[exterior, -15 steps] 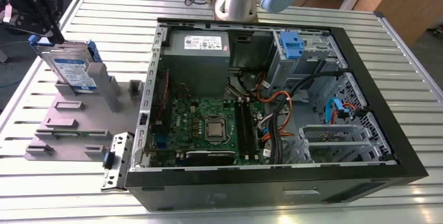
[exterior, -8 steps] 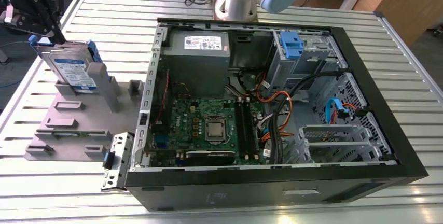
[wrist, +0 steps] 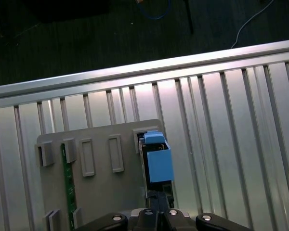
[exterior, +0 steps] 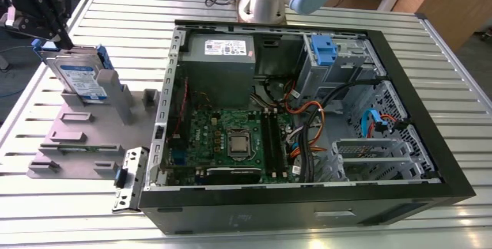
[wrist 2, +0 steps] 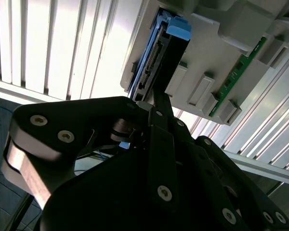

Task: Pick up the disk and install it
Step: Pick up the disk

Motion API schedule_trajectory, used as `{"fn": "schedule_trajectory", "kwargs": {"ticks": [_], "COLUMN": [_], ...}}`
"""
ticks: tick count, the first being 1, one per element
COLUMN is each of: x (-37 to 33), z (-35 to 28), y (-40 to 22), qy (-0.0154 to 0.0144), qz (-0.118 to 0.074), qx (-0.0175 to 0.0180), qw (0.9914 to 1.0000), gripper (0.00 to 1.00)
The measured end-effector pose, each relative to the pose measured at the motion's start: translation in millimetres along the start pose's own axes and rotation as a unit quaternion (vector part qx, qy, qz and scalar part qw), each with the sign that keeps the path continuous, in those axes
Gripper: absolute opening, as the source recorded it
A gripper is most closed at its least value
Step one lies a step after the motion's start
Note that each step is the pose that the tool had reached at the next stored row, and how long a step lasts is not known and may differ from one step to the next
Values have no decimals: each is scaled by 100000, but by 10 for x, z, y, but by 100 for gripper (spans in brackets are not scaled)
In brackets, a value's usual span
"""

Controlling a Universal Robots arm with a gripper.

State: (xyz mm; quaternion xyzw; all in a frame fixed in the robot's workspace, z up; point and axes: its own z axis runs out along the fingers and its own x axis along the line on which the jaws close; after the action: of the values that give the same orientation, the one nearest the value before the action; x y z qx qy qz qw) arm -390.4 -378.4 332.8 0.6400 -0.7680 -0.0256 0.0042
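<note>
The disk (exterior: 80, 76) is a silver drive with a blue-and-white label in a blue carrier. It stands on edge, leaning, in a slot of the grey holder block (exterior: 77, 139) at the exterior view's left. My gripper (exterior: 68, 46) hangs over the disk's upper far corner, its tip right at the blue carrier. The second wrist view shows the gripper (wrist 2: 157, 96) reaching to the end of the disk (wrist 2: 151, 57) where the connector is. In the first wrist view the gripper (wrist: 159, 197) sits just before the blue end tab of the disk (wrist: 159, 161).
An open computer case (exterior: 307, 197) lies on the slatted metal table (exterior: 69, 214), with a motherboard (exterior: 230, 139), a grey power supply box (exterior: 219, 59), cables and a blue-latched drive bay (exterior: 326, 53) inside. A metal bracket (exterior: 129, 177) lies by the case. The arm's base (exterior: 261, 1) stands behind.
</note>
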Motion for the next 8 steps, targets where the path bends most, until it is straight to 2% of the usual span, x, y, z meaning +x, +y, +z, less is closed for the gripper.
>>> {"fn": "schedule_trajectory", "kwargs": {"ticks": [8], "x": [0], "z": [2], "y": [0], "qy": [-2], "qz": [0], "qx": [0], "qw": [100000], "gripper": [11]}}
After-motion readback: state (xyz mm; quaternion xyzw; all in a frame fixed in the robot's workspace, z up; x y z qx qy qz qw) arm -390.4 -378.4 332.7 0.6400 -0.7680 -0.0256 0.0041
